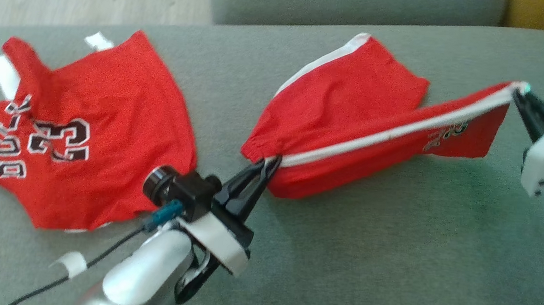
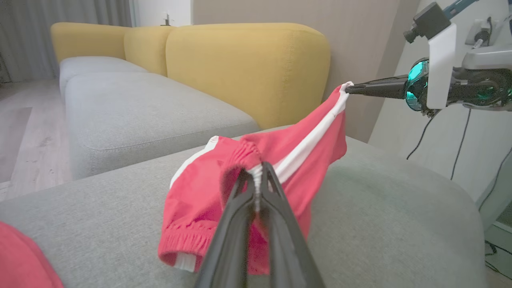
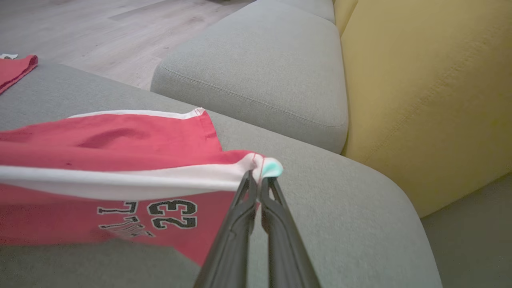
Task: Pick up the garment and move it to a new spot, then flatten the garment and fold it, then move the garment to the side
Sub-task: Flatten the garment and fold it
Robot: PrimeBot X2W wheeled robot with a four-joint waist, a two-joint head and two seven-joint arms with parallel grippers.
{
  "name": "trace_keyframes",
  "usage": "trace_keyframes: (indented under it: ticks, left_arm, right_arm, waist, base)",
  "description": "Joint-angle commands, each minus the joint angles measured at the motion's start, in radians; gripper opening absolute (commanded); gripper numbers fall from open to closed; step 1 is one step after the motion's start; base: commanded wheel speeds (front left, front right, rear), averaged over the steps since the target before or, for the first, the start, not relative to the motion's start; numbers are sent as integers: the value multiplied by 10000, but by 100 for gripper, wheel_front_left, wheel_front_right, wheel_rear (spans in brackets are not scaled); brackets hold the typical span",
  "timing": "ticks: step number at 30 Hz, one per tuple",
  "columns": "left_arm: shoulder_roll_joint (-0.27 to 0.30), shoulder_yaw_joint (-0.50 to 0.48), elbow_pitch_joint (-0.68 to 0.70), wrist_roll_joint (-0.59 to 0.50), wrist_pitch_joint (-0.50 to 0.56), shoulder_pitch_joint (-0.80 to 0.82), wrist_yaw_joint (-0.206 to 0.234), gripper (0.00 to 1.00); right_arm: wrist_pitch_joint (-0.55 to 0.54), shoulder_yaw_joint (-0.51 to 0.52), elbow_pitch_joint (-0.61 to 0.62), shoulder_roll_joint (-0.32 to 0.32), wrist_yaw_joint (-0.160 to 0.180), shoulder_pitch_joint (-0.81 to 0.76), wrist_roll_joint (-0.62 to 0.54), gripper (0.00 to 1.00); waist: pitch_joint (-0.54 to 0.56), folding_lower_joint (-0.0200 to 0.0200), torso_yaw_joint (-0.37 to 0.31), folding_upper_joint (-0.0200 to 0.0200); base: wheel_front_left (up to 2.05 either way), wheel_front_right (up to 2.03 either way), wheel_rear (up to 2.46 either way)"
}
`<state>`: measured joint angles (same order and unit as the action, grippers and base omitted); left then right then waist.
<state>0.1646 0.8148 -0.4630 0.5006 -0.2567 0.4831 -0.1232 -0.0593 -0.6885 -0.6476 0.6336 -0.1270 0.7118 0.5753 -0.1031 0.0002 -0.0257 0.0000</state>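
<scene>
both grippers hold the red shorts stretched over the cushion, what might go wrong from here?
The right gripper pinches only a hem corner of the shorts, which may slip free. The other leg lies bunched and may fold creased. The left gripper sits near the jersey and might snag it.

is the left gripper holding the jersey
No, the left gripper is shut on the red shorts; the jersey lies unheld on the cushion.

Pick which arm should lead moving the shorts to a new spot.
Right, probably. The right gripper pinches the hem corner of the red white-striped fabric shorts, with bare grey sofa cushion below it; the left gripper, shut on the waistband, sits close beside the red numbered jersey.
</scene>
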Motion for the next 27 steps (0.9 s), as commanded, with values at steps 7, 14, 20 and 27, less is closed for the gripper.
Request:
trace_keyframes:
  ticks: [7,14,20,27]
  left_arm:
    - [-440,-456,-815,65,9,1597,3,0]
    - [-824,-74,-1823,120,113,2645,-42,0]
    - [-1050,297,-2404,214,56,3418,-60,0]
    - [-1135,728,-2638,473,-11,3930,-67,0]
  right_arm:
    - [-121,119,-876,-344,-37,1580,-696,0]
    - [136,-111,-1953,-730,-37,2748,-1212,0]
    - [404,-401,-2985,-1026,-37,3706,-1416,0]
    - [717,-987,-3982,-1142,-37,4408,-1530,0]
  waist:
    - [-1166,-2,960,0]
    - [-1973,-2,1494,0]
    - [-2564,-2,1977,0]
    - [-3001,-2,2489,0]
  base:
    - [0,0,0]
    - [0,0,0]
    - [0,0,0]
    - [0,0,0]
